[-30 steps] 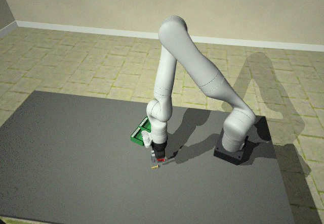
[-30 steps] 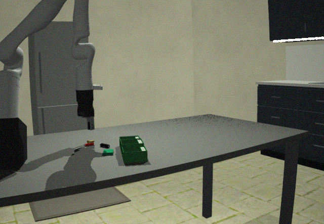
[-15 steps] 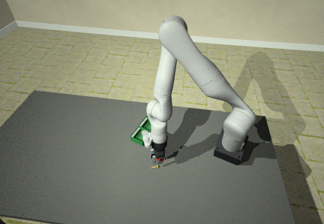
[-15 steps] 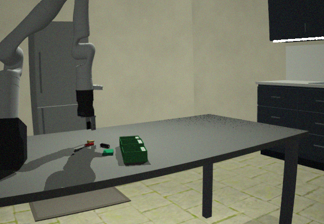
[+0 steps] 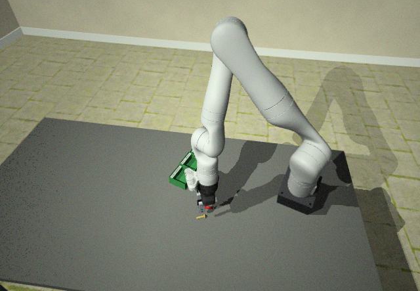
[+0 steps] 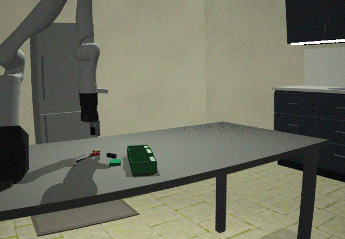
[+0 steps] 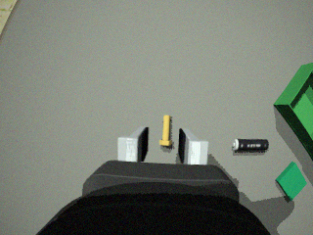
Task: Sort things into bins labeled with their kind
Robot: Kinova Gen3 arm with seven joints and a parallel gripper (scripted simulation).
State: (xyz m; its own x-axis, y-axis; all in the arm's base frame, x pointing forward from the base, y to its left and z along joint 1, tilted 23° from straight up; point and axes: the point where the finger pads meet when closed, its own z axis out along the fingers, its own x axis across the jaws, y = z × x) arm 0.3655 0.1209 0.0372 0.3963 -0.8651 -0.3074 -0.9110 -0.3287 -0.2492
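Green bins (image 6: 141, 164) carry unreadable white labels; the gripper (image 7: 163, 148) hovers parted, empty, above a bolt (image 7: 166, 131).

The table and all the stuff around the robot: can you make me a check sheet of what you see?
Surface: dark grey table; arm base stands on it.
Job's things: yellow bolt, red piece, black battery and small green block all lie on the table; green bins in a row with white labels, too small to read.
Clutter: nothing seen.
Gripper: gripper open, holding nothing, high above the table, the bolt showing between its fingers in the wrist view.
Cables: nothing seen.
Surroundings: tiled floor, fridge, dark cabinets, floor mat.
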